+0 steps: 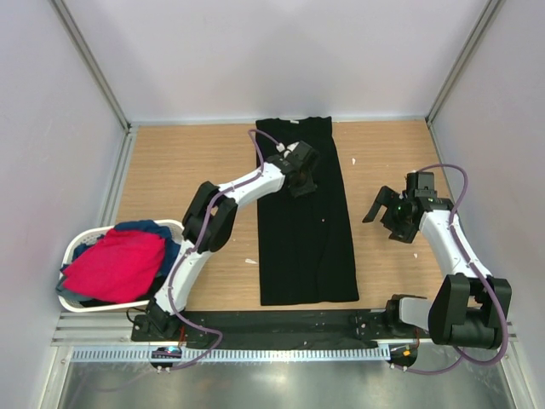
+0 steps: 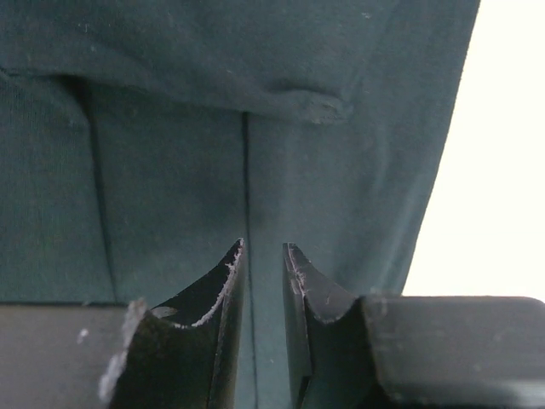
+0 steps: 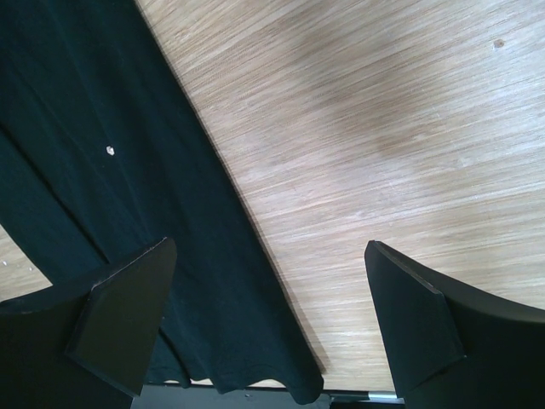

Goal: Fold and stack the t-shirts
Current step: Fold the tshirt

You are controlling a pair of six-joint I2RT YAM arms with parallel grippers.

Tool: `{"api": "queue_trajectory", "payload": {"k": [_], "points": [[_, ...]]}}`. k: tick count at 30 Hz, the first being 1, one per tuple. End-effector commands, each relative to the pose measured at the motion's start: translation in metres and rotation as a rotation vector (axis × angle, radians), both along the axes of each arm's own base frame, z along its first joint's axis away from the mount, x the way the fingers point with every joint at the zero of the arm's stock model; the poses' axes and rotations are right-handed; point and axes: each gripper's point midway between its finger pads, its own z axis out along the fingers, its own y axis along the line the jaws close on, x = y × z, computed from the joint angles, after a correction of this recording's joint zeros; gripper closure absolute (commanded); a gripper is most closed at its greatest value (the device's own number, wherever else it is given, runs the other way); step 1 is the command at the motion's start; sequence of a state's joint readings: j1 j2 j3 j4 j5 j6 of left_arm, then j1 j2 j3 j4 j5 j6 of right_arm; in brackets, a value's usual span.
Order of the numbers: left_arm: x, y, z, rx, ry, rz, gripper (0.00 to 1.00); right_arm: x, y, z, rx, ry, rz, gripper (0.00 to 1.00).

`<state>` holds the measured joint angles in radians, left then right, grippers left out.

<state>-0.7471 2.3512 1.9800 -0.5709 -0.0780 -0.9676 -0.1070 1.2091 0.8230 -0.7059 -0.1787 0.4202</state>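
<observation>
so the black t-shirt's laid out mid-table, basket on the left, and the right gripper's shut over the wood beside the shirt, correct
Not quite: the right gripper is open, its jaws spread wide over the wooden table beside the black t-shirt, as the right wrist view shows. The rest holds, with the white basket on the left.

You have a wooden bench [image 1: 183, 166] boxed in by pale grey walls [image 1: 272, 51] at 9, 12 and 3 o'clock. A white oval basket [image 1: 75, 245] sits at its 8 o'clock edge. A ribbed metal rail [image 1: 281, 354] runs along 6 o'clock. Small white specks [image 1: 354, 159] dot the wood near 2 o'clock.
</observation>
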Motion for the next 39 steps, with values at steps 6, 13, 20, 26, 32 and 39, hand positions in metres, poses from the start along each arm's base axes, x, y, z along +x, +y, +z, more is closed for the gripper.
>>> {"api": "queue_trajectory", "payload": {"k": [6,13,20,26,32,39], "points": [[0.015,-0.010,-0.001,-0.019,-0.029,-0.022,0.78,0.006,-0.001,0.001,-0.002,-0.019,0.010,0.01],[0.018,-0.011,-0.006,-0.014,-0.022,-0.020,0.86,0.007,-0.001,-0.002,-0.002,-0.010,0.010,0.00],[0.019,-0.005,-0.011,0.003,-0.009,-0.009,0.98,0.009,-0.001,-0.002,0.001,-0.008,0.011,0.00],[0.023,-0.003,0.004,-0.002,-0.031,-0.030,1.00,0.010,-0.001,-0.002,0.001,-0.007,0.011,0.00],[0.032,0.007,0.022,-0.012,-0.058,-0.044,1.00,0.010,-0.001,-0.004,0.003,-0.001,0.013,0.00],[0.037,0.011,0.027,-0.007,-0.065,-0.069,1.00,0.009,-0.001,-0.007,0.004,0.008,0.013,0.00]]}}
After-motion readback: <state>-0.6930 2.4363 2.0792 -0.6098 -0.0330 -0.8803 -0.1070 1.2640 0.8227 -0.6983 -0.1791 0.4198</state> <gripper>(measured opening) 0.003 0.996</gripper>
